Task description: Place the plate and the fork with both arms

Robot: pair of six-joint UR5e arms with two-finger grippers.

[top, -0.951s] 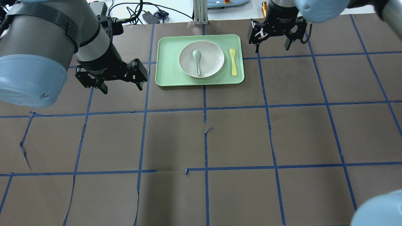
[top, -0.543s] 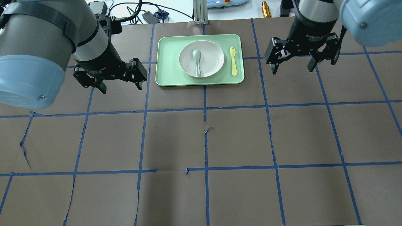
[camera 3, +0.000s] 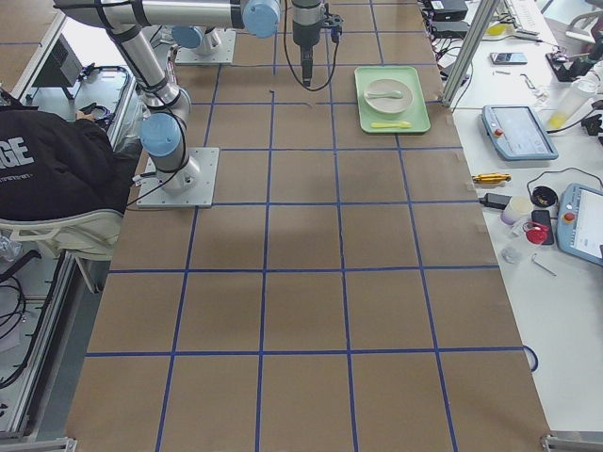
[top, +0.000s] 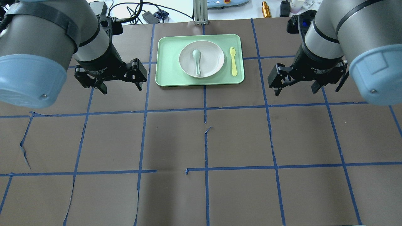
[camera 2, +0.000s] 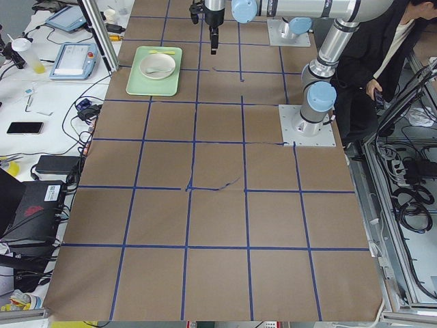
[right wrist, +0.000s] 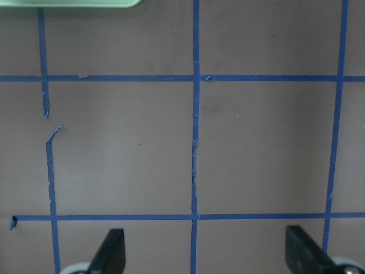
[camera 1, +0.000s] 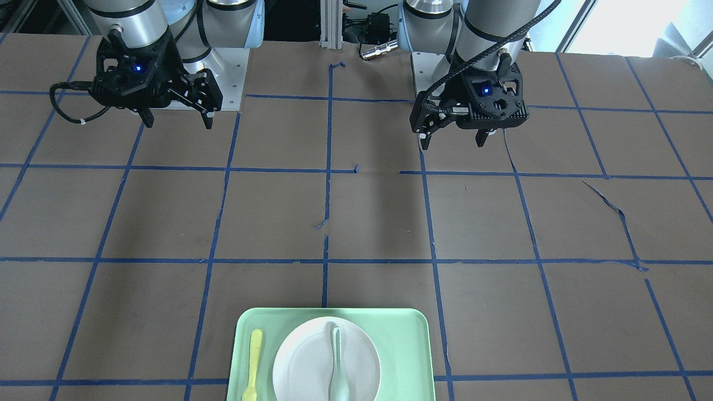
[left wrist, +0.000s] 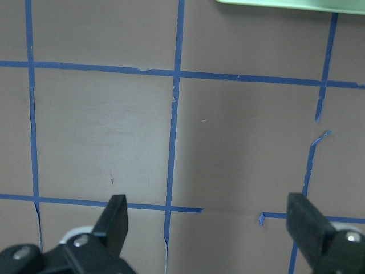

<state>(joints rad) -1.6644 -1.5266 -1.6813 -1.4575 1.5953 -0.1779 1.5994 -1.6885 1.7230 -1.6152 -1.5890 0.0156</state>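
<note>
The off-white plate [top: 212, 59] sits on a mint-green tray [top: 166, 62] at the far middle of the table; it also shows in the front view [camera 1: 301, 362]. The yellow fork [top: 233, 61] lies on the tray just right of the plate and shows in the front view [camera 1: 253, 362] too. My left gripper [top: 122, 88] is open and empty above the table, left of the tray. My right gripper [top: 296, 92] is open and empty, right of the tray. Both wrist views show open fingers [left wrist: 117, 217] [right wrist: 114, 251] over bare brown table.
A pale mint-green spoon [top: 197, 61] lies in the plate. The brown table surface carries a blue tape grid [top: 205, 108]. Cables and boxes [top: 147, 14] and a brass part [top: 265, 9] lie beyond the far edge.
My right gripper has moved from the far edge beside the tray's top corner nearer to the robot and further right. My left gripper has stayed put. Both stay open.
</note>
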